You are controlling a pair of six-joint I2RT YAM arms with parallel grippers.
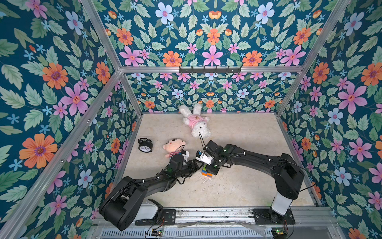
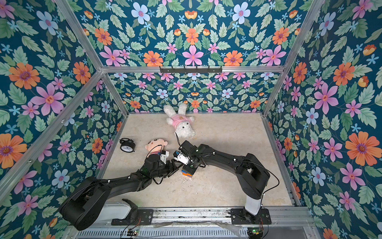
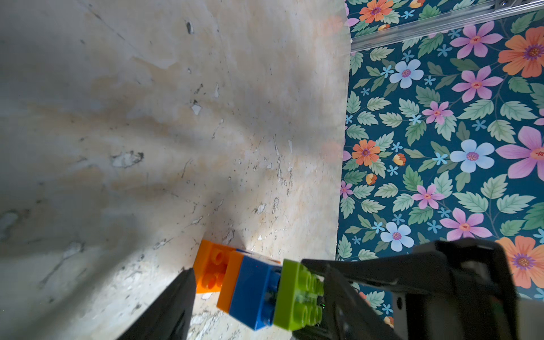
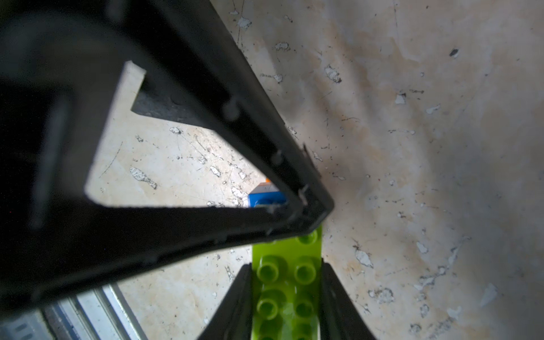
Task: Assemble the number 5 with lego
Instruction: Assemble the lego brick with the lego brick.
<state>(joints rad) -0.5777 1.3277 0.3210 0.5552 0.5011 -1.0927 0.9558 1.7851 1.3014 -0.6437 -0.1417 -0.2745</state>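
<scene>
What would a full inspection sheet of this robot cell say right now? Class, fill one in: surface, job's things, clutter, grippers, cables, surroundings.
Surface: beige marbled tabletop, scuffed and chipped.
Job's things: lego stack of orange, orange, blue and a green brick; second blue brick not clearly seen.
Clutter: alarm clock, pink doll, white plush.
Grippers: right gripper shut on the green brick; left gripper open, jaws either side of the lego stack.
Cables: black cables along both arms; loose wires at the front rail.
Surroundings: floral walls, aluminium frame, hook rail.
</scene>
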